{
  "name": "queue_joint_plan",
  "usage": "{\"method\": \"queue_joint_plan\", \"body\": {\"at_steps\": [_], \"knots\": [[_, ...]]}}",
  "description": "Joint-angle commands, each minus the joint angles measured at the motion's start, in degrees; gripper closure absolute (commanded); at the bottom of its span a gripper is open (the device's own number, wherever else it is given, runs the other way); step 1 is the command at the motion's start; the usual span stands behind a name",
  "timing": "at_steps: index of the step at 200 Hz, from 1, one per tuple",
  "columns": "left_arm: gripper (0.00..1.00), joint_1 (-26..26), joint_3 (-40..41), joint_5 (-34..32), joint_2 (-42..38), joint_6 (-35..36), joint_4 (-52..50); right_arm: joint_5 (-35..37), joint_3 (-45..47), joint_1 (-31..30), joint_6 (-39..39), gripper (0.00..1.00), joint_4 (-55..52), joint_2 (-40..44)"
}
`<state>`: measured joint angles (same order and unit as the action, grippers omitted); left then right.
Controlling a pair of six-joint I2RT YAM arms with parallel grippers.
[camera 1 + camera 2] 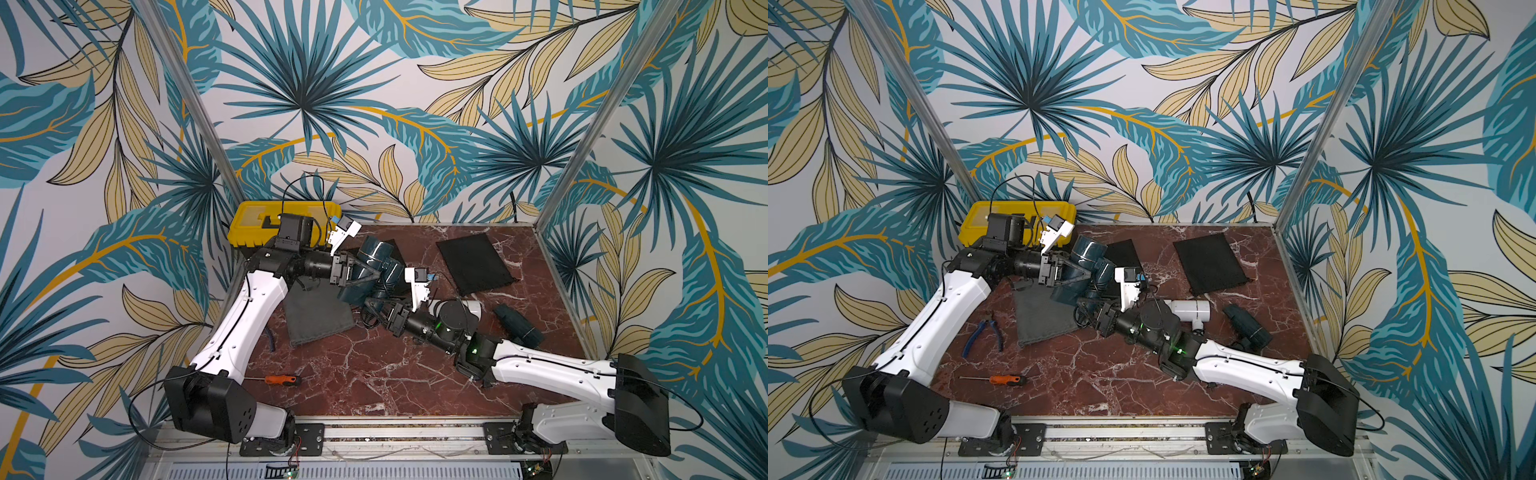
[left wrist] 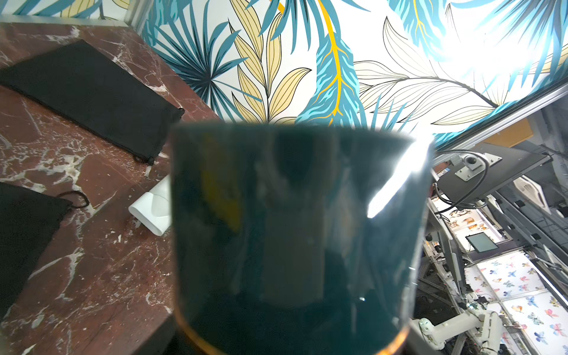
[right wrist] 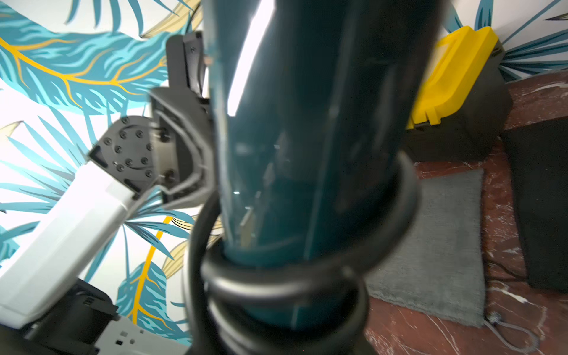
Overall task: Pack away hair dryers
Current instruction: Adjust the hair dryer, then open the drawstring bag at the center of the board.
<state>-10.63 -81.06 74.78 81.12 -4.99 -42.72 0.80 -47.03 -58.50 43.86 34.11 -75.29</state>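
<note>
From where I stand, with twelve o'clock at the far wall, one dark teal hair dryer (image 1: 374, 259) (image 1: 1086, 259) is held up off the marble table (image 1: 374, 382), a little toward eleven o'clock from the middle. The left gripper (image 1: 372, 274) reaches in from nine o'clock, with its jaws set wide on either side of the fat barrel. I cannot tell whether they are pressing it or only standing around it. Its wrist camera sees that glossy barrel (image 2: 292, 230) with the table and wall around it.

The right gripper (image 1: 376, 309) comes in from four o'clock at the bottom of the handle (image 3: 307, 153), where the black cord (image 3: 307, 276) is looped around it. Its jaws are hidden, so I cannot tell whether they are pinching anything.

The white hair dryer (image 1: 1187, 311) lies just toward three o'clock of the middle, partly behind the right arm. The second teal hair dryer (image 1: 517, 326) lies further out the same way, near the edge.

A grey pouch (image 1: 318, 316) lies flat at nine o'clock, just below the held dryer. One black pouch (image 1: 476, 264) lies at one o'clock, and another (image 1: 1123, 253) peeks out behind the held dryer. A yellow box (image 1: 257, 226) sits in the ten o'clock corner. A screwdriver (image 1: 282, 380) lies at eight o'clock, and blue pliers (image 1: 984, 332) lie a little farther back.
</note>
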Motion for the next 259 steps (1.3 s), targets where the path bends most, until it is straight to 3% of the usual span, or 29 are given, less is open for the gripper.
{"method": "queue_joint_plan", "body": {"at_steps": [1, 8, 44, 67, 86, 103, 121, 150, 177, 193, 214, 259], "knots": [[0.06, 1.0, -1.8, -0.7, -0.8, 0.0, 1.1, 1.5, -0.4, -0.4, -3.7, 1.00, -3.2, 2.2], [0.00, 1.3, -1.8, -1.8, -1.0, -0.1, 1.1, 2.4, -0.4, -0.4, -4.1, 1.00, -4.2, 2.9], [0.01, 2.5, -2.7, -7.1, -2.1, -0.2, 1.1, 7.0, -1.5, -0.3, -6.5, 1.00, -12.3, 6.7], [0.01, 4.4, -4.0, -14.4, -4.4, 1.0, 0.6, 14.9, -3.2, -0.2, -6.6, 1.00, -22.5, 9.5], [0.01, 6.9, -5.3, -23.1, -6.8, 5.6, -2.9, 19.7, -4.2, 0.3, -6.9, 1.00, -32.0, 13.0], [0.00, 7.6, -5.1, -32.5, -8.4, 15.3, -8.4, 21.2, -4.7, 1.5, -7.0, 1.00, -38.5, 16.3], [0.00, 7.6, -0.8, -43.2, -10.4, 24.4, -10.9, 22.2, -6.5, 2.2, -7.4, 1.00, -45.9, 19.0], [0.00, 6.1, 10.0, -54.5, -12.9, 36.9, -12.0, 24.7, -8.3, 2.4, -8.0, 1.00, -54.9, 22.9], [0.00, 2.5, 20.8, -63.8, -14.3, 44.5, -11.4, 25.7, -8.0, 2.5, -8.3, 1.00, -56.0, 25.8], [0.05, 0.0, 25.6, -70.9, -14.2, 47.6, -9.9, 25.8, -7.8, 2.5, -8.9, 1.00, -55.4, 26.4], [0.14, -0.3, 30.1, -76.0, -12.9, 50.8, -7.2, 25.8, -7.2, 2.6, -8.8, 1.00, -55.4, 26.6], [0.17, -0.3, 39.1, -81.3, -12.0, 56.0, -1.5, 25.3, -3.6, 2.6, -7.5, 1.00, -55.0, 29.4]]}}
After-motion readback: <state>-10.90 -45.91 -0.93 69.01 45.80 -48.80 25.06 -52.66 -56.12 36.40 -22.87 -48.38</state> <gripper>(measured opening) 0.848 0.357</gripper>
